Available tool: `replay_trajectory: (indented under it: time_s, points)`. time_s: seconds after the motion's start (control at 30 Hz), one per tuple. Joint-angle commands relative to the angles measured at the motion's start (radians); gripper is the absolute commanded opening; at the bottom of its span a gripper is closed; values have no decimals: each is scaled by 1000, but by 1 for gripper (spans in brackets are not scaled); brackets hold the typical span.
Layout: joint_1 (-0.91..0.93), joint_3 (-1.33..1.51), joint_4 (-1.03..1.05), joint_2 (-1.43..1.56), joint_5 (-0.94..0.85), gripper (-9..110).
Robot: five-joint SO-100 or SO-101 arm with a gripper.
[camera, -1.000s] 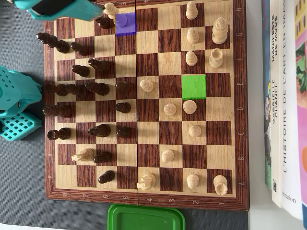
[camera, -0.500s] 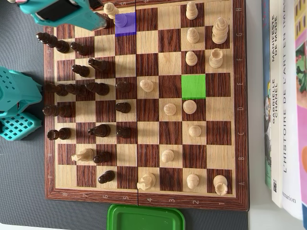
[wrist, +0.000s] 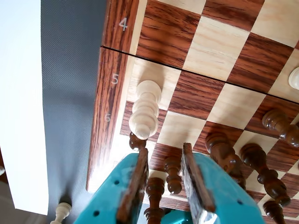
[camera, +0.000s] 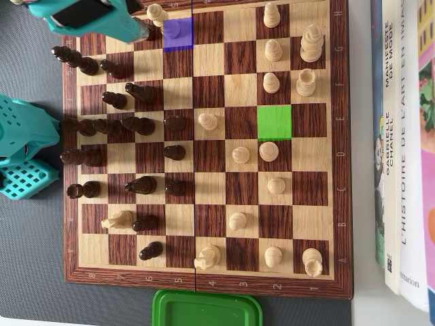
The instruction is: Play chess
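A wooden chessboard (camera: pixel 207 284) carries dark pieces on its left half and pale pieces on its right half in the overhead view. One square near the top edge is tinted purple (camera: pixel 178 34) and one is tinted green (camera: pixel 274 122). My teal gripper (camera: pixel 139 20) hangs over the board's top left corner. In the wrist view the gripper (wrist: pixel 164 149) is open, with its jaws on either side of a dark pawn (wrist: pixel 174 175) and a gap on both sides. A tall pale piece (wrist: pixel 145 109) stands just ahead of the left jaw; it also shows in the overhead view (camera: pixel 158 12).
Several dark pieces (wrist: pixel 261 172) crowd to the right of the jaws. A pale pawn (wrist: pixel 60 212) stands off the board on the grey mat. The teal arm base (camera: pixel 24 146) is left of the board, a green lid (camera: pixel 207 309) is below it, and books (camera: pixel 401 136) are to its right.
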Motion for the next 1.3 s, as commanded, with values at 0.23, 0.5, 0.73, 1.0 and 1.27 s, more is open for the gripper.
replay_trajectory:
  time_s: [0.23,0.5,0.73,1.0,1.27]
  points:
    - [-3,-46,-44,5,12,12]
    - [-26,-49,-46,-14,40,12]
    - [-34,-74,-77,-69,38,12]
    - [-26,-74,-78,-81,38,12]
    - [-26,-110,-80,-138,32,12]
